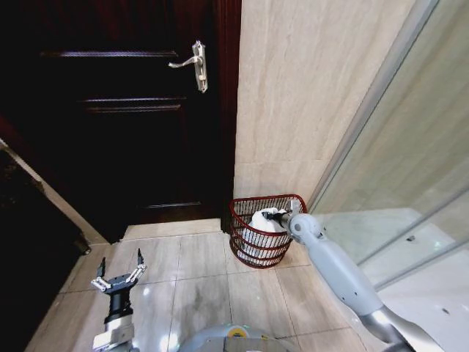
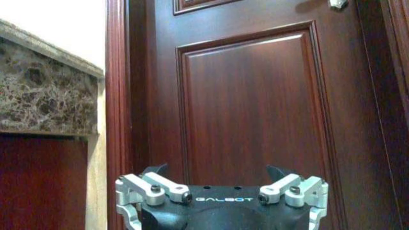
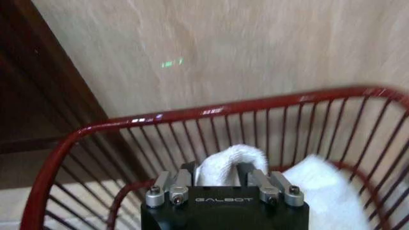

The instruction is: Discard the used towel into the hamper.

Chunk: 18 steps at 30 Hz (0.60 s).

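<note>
Towel (image 3: 230, 160): white, bunched inside hamper, fold loose between right gripper's opening fingers
Hamper (image 1: 245, 220): red wire, on floor against beige wall, beside door frame
Right gripper (image 3: 221, 173): inside hamper rim, opening, letting go of towel
Left gripper (image 1: 119, 274): low over floor, fingers spread, empty
Floor (image 1: 205, 286): beige tile
Door (image 1: 110, 110): dark wood, lever handle (image 1: 192, 64)
Glass panel (image 1: 410, 147): right of hamper

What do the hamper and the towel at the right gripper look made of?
Hamper: looks like thin metal wire with a glossy dark red coating; highlights glint on the rim, and the wall shows between open bars. Towel: white, soft looped cloth, likely terry cotton; it bunches between the right gripper fingers.
</note>
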{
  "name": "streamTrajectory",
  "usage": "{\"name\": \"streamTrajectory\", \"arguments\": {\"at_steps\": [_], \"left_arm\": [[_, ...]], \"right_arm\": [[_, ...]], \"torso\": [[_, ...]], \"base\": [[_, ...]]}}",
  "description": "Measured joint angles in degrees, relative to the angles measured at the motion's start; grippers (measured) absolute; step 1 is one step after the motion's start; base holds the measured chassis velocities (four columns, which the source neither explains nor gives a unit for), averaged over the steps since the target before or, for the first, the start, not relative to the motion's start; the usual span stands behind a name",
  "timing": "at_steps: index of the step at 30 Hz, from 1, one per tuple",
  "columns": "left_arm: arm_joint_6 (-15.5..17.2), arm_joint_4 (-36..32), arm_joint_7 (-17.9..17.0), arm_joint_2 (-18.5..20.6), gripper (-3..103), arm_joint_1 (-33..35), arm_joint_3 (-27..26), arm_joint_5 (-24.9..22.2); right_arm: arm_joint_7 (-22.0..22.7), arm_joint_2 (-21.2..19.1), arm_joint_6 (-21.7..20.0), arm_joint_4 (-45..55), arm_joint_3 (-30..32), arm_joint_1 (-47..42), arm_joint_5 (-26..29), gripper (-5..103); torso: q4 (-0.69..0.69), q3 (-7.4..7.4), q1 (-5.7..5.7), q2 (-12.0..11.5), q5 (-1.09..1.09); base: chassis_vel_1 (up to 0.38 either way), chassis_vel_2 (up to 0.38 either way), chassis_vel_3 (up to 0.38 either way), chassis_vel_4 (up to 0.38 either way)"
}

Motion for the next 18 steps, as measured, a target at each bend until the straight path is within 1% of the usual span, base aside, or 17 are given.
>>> {"name": "streamTrajectory", "arguments": {"at_steps": [1,2,5,7,8,9,10,11,12,13,14,15,16,17,18], "left_arm": [[0.0,-0.1,0.0,0.0,100,-0.1,0.0,0.0],[0.0,-0.1,0.0,0.0,100,-0.1,0.0,0.1],[0.0,-0.6,0.0,0.0,100,-0.1,0.0,0.2],[0.0,-0.7,0.0,0.0,100,-0.1,0.0,0.2],[0.0,-0.9,-0.1,0.0,100,0.0,0.0,0.2],[0.1,-1.0,-0.1,0.0,100,0.1,0.0,0.2],[0.1,-1.0,-0.1,0.0,100,0.1,0.0,0.2],[0.1,-1.1,-0.1,0.0,100,0.2,0.0,0.2],[0.2,-1.4,-0.1,0.0,100,0.3,0.1,0.1],[0.4,-1.7,-0.1,0.0,100,0.4,0.2,-0.2],[0.4,-1.7,-0.1,0.0,100,0.4,0.2,-0.2],[0.7,-2.0,0.0,0.0,100,0.5,0.4,-0.6],[0.9,-2.2,0.1,0.0,100,0.7,0.6,-1.0],[1.1,-2.5,0.5,0.0,100,0.8,0.7,-1.5],[1.2,-2.5,0.7,0.0,100,0.9,0.8,-1.7]], "right_arm": [[-0.3,-0.1,1.6,1.2,0.6,-1.2,-2.5,48],[-0.3,-0.2,2.3,1.9,0.8,-1.7,-3.0,48],[0.7,-0.7,4.3,5.9,2.4,-3.7,-3.9,65],[0.9,-0.7,4.9,6.6,2.7,-4.0,-4.0,65],[1.6,-0.7,7.1,8.8,3.6,-4.9,-4.8,76],[1.8,-0.7,8.7,9.7,3.9,-5.4,-5.5,76],[1.8,-0.7,8.7,9.7,3.9,-5.4,-5.5,76],[1.6,-0.6,10.9,10.9,4.3,-6.3,-6.9,80],[0.5,-0.3,13.7,12.2,5.0,-7.6,-9.3,86],[-1.9,0.2,17.6,13.2,5.8,-9.2,-12.4,91],[-1.9,0.2,17.6,13.2,5.8,-9.2,-12.4,91],[-3.5,0.9,20.6,13.8,6.6,-10.7,-15.3,96],[-4.7,2.0,23.3,14.4,7.6,-12.5,-18.6,98],[-6.4,3.6,26.8,15.0,9.5,-15.2,-22.9,100],[-7.4,4.3,28.1,15.3,10.4,-16.3,-24.8,100]], "torso": [[-0.01,0.00,0.00,0.0,0.00],[-0.01,0.00,0.00,0.0,0.01],[-0.01,0.00,0.00,0.0,0.00],[-0.01,0.00,0.00,0.0,0.00],[0.00,0.00,0.00,0.0,0.00],[0.00,-0.01,0.00,0.0,0.00],[0.00,-0.01,0.00,0.0,0.00],[0.00,0.00,0.00,0.0,-0.01],[0.00,-0.01,0.00,0.0,-0.01],[0.00,-0.01,0.00,0.0,0.00],[0.00,-0.01,0.00,0.0,0.00],[0.00,-0.01,0.00,0.0,-0.01],[0.01,-0.01,0.00,0.0,0.00],[0.00,-0.01,0.00,0.0,0.01],[0.00,-0.01,0.00,0.0,0.02]], "base": [[0.000,0.000,0.000,0.000],[0.000,0.000,0.000,0.000],[0.000,0.000,0.000,0.000],[0.000,0.000,0.000,0.000],[0.000,0.000,0.000,0.000],[0.000,0.000,0.000,0.000],[0.000,0.000,0.000,0.000],[0.000,0.000,0.000,0.000],[0.000,0.000,0.000,0.000],[0.000,0.000,0.000,0.000],[0.000,0.000,0.000,0.000],[0.000,0.000,0.000,0.000],[0.000,0.000,0.000,0.000],[0.000,0.000,0.000,0.000],[0.000,0.000,0.000,0.000]]}}
